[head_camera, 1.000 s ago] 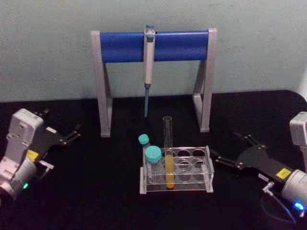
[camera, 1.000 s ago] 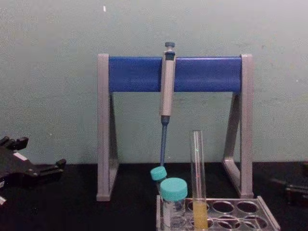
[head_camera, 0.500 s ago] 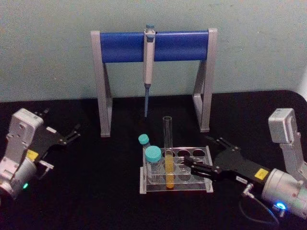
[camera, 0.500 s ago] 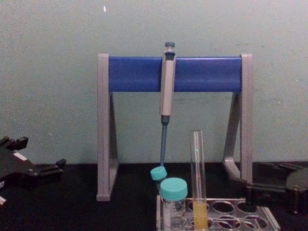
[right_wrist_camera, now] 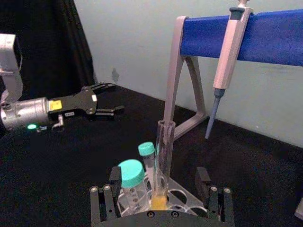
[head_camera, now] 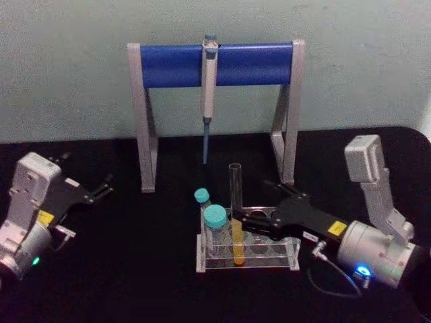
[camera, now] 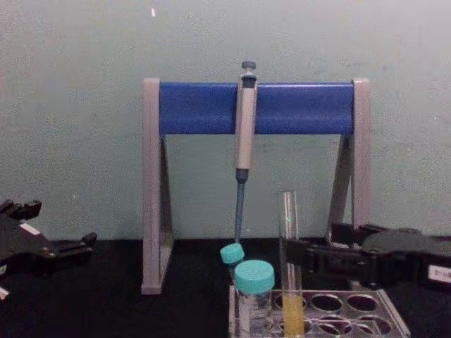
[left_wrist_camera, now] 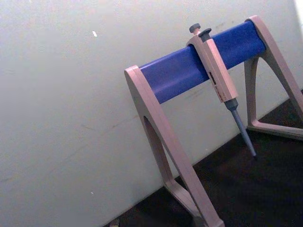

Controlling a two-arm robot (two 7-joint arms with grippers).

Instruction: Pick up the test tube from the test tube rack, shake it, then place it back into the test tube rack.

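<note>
The test tube (head_camera: 235, 195) stands upright in the front row of the test tube rack (head_camera: 281, 256), with yellow-orange liquid in its lower part. My right gripper (head_camera: 248, 203) has reached in from the right, low over the rack. It is open, and in the right wrist view the test tube (right_wrist_camera: 163, 156) rises between its two fingers (right_wrist_camera: 111, 182) with a gap on each side. In the chest view the right gripper (camera: 306, 248) sits just right of the test tube (camera: 289, 239), above the rack (camera: 352, 310). My left gripper (head_camera: 101, 187) rests open at the far left.
Two short teal-capped tubes (head_camera: 215, 219) stand in the rack's left end, close beside the test tube. Behind the rack is a grey-and-blue pipette stand (head_camera: 215, 64), and a grey pipette (head_camera: 208, 94) hangs from it. The table is black.
My right gripper has swung left from the rack's right side, across the rack, until its open fingers flank the test tube. The left arm and the tube have not moved.
</note>
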